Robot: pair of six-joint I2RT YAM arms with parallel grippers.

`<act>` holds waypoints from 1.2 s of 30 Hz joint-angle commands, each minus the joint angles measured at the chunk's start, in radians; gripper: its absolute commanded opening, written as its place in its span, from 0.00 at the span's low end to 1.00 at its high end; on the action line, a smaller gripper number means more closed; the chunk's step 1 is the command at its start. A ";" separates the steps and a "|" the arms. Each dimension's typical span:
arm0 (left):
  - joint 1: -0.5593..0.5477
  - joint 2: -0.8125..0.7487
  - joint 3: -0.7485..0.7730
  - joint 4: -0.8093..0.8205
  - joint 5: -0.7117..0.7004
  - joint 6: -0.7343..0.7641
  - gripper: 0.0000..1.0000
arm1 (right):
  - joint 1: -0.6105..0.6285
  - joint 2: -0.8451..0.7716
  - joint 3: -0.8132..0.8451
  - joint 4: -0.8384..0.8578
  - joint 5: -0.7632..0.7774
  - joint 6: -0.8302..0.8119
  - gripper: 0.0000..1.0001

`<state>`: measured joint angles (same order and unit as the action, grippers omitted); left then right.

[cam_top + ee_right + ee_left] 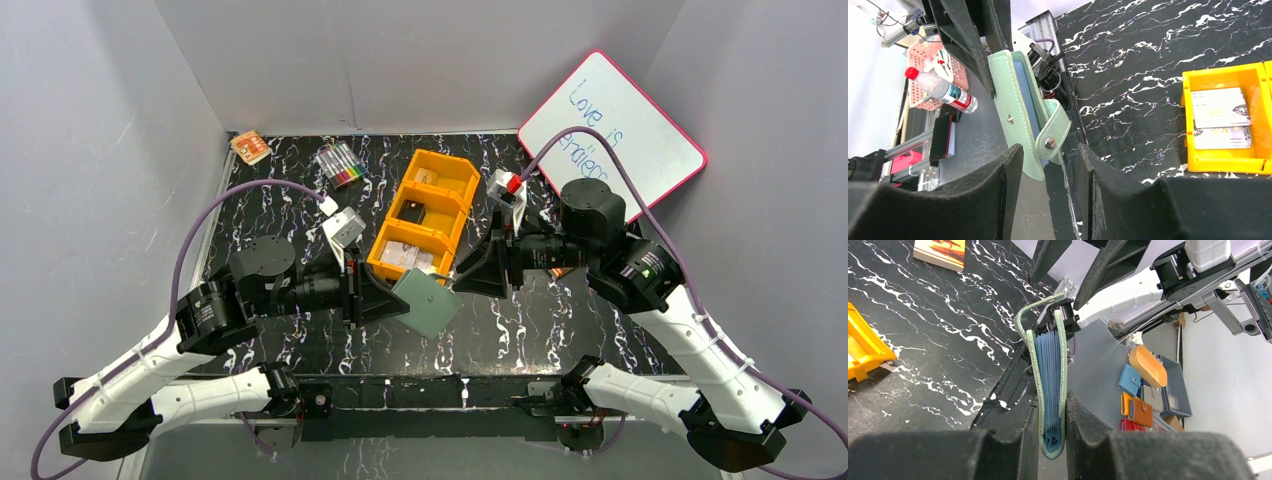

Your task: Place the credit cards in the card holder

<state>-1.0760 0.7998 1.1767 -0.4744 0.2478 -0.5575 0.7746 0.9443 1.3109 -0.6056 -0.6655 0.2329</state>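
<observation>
The sage-green card holder [430, 305] hangs above the table in front of the orange tray [455, 228]. My left gripper [403, 298] is shut on its folded spine. In the left wrist view the card holder [1050, 370] stands edge-on between my left gripper's [1053, 437] pads, its blue pockets showing. My right gripper [1048, 160] is open, with the card holder's [1015, 107] free corner and its snap strap [1054, 131] between the fingers, not pinched. Pale credit cards [1220, 117] lie stacked in the tray's nearest compartment, also seen from above as credit cards [408, 257].
The orange tray's rim [1220, 162] sits behind and left of my right gripper. A pack of markers [340, 165] and a small orange box [250, 147] lie at the back left. A pink-framed whiteboard [612, 125] leans at the back right. Grey walls enclose the table.
</observation>
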 commanded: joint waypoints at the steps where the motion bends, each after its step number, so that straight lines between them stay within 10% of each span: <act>1: -0.001 -0.024 0.027 0.026 -0.006 0.001 0.00 | 0.000 0.000 0.005 0.006 -0.011 0.005 0.50; 16: -0.001 -0.022 0.027 0.027 -0.004 -0.001 0.00 | 0.000 0.002 -0.006 0.056 -0.007 0.031 0.44; 36: -0.001 -0.032 0.019 0.015 -0.017 0.008 0.00 | 0.000 0.016 0.018 0.032 -0.014 0.020 0.00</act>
<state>-1.0760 0.7910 1.1767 -0.4805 0.2249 -0.5571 0.7746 0.9592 1.3106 -0.5976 -0.6651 0.2588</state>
